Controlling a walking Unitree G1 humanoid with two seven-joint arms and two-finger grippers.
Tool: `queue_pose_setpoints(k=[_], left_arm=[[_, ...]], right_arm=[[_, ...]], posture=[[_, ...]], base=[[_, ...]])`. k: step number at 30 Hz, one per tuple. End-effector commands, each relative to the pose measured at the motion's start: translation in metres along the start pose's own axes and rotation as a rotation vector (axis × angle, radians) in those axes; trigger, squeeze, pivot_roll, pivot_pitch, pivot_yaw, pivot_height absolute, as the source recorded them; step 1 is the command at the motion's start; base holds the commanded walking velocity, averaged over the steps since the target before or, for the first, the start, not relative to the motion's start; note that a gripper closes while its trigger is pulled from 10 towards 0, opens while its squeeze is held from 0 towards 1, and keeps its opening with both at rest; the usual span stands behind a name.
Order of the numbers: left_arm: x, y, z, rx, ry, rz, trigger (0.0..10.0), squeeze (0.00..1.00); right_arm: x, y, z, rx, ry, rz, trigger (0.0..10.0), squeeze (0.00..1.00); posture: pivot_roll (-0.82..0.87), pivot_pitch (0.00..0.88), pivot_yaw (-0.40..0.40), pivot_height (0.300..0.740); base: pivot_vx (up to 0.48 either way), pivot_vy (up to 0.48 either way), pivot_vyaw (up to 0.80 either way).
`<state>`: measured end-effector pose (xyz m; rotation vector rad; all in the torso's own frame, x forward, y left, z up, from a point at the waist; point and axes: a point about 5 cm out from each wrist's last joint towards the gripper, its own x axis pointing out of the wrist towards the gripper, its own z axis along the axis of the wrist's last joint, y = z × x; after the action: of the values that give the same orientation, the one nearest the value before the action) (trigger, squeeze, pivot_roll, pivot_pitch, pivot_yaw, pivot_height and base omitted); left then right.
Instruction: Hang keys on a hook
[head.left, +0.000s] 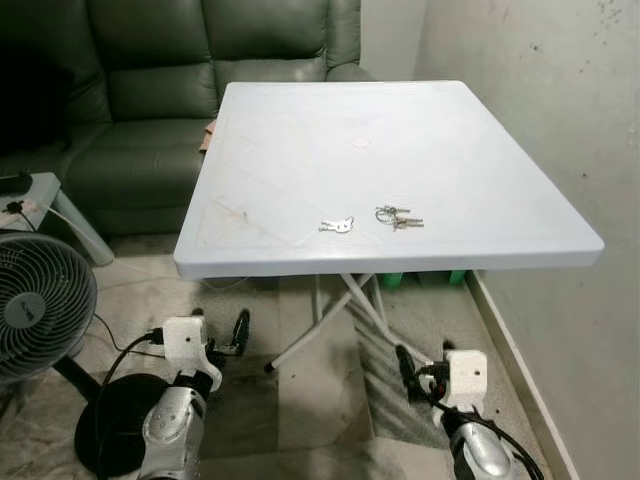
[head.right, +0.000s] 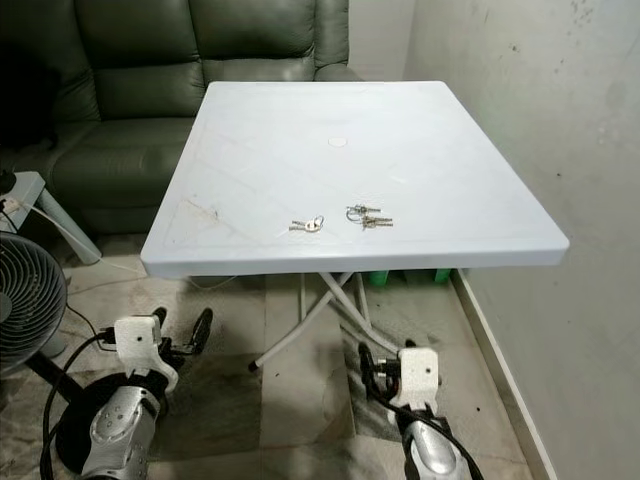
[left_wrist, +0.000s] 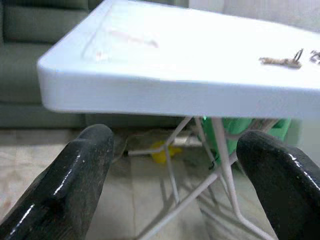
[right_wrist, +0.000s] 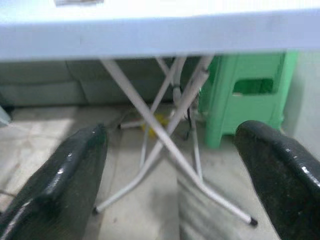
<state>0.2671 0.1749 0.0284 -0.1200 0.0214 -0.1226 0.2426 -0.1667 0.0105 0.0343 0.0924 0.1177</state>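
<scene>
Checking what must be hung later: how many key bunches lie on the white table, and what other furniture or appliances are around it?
Key bunches: 2
White folding table: 1
Green sofa: 1
Floor fan: 1
Green stool: 1
Total: 6

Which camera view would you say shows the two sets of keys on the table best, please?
The left eye view: it looks down on both sets of keys, lying apart near the table's front edge. The right eye view shows the same. The left wrist view catches one set edge-on.
</scene>
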Motion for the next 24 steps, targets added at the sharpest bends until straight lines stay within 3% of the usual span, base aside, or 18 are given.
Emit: queue_pose_setpoints(k=[1,10,19,24], left_arm=[[-0.001,0.000,0.005,-0.007,-0.008,-0.001,10.0,0.00],[0.004,0.002,0.040,-0.011,-0.069,-0.011,10.0,0.00],[0.012,0.001,0.072,-0.049,-0.109,0.003,10.0,0.00],[0.011,-0.002,0.078,-0.064,-0.107,0.006,10.0,0.00]], right_arm=[[0.000,0.003,0.009,0.008,-0.038,0.009,10.0,0.00],[0.009,0.009,0.049,-0.004,-0.123,0.023,10.0,0.00],[0.015,0.008,0.075,0.025,-0.159,0.015,10.0,0.00],[0.013,0.012,0.084,0.024,-0.187,0.046,10.0,0.00]], posture=[[-0.02,0.000,0.022,0.740],[-0.01,0.000,0.018,0.740],[-0.01,0.000,0.016,0.740],[-0.01,0.000,0.018,0.740]], base=[[0.000,0.000,0.00],[0.000,0.000,0.00],[0.000,0.000,0.00],[0.000,0.000,0.00]])
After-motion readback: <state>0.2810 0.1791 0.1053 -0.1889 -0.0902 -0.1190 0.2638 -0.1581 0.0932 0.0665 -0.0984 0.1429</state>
